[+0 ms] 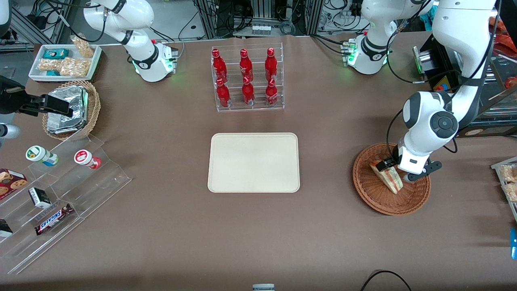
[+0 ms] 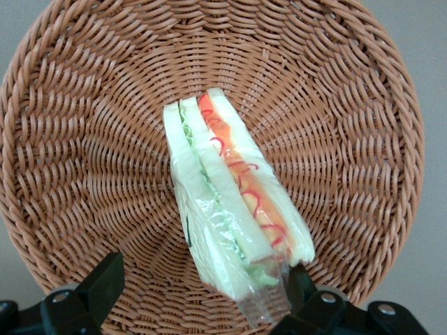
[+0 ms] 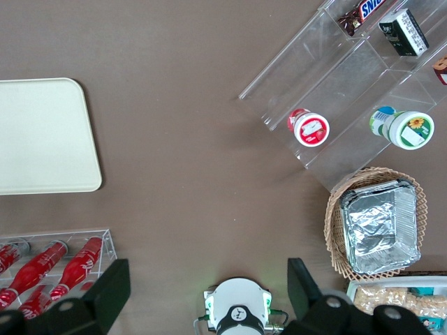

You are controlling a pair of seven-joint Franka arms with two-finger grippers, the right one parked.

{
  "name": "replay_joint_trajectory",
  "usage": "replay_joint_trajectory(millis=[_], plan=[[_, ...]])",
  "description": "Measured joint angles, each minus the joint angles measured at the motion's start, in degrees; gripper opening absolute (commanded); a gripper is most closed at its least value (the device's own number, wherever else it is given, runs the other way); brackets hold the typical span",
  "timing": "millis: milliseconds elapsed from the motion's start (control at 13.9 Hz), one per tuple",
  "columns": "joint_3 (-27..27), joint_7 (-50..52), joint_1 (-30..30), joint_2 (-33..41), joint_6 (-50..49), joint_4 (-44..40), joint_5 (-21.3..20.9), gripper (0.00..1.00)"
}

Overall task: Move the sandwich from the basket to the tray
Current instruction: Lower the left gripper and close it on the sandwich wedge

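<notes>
Reddish-brown wicker forms the shallow round basket (image 1: 375, 202), which sits on the brown table (image 1: 181, 226) toward the working arm's end, at about 3 o'clock from the tray (image 1: 253, 162) and well apart from it. Lying in the basket is the sandwich (image 1: 388, 178), a plastic-wrapped triangular wedge resting on its side; the wrist view shows white bread, green leaf and an orange-red layer (image 2: 234, 209) running across the weave (image 2: 84, 139). Directly above the sandwich, low over the basket, hangs the left arm's gripper (image 1: 398, 171). Its black fingers (image 2: 105, 283) are spread wide, one to each side of the wedge's broad end: one stands clear of the wrapper, the other appears just beside or touching it, and nothing is grasped. The cream-beige tray lies flat at the table's centre. At 12 o'clock from the tray stands a clear rack of red bottles (image 1: 247, 79).
</notes>
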State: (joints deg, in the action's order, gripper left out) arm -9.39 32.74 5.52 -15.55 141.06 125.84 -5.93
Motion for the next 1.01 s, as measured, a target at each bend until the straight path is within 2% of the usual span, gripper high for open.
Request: replay_joint_trajectory(millis=[505,1010], plan=[[-2.2,9.7,-0.1,0.4,0.0,-0.5,0.0,1.0],[-2.4,14.8,-0.1,0.4,0.0,-0.9,0.0,1.0]])
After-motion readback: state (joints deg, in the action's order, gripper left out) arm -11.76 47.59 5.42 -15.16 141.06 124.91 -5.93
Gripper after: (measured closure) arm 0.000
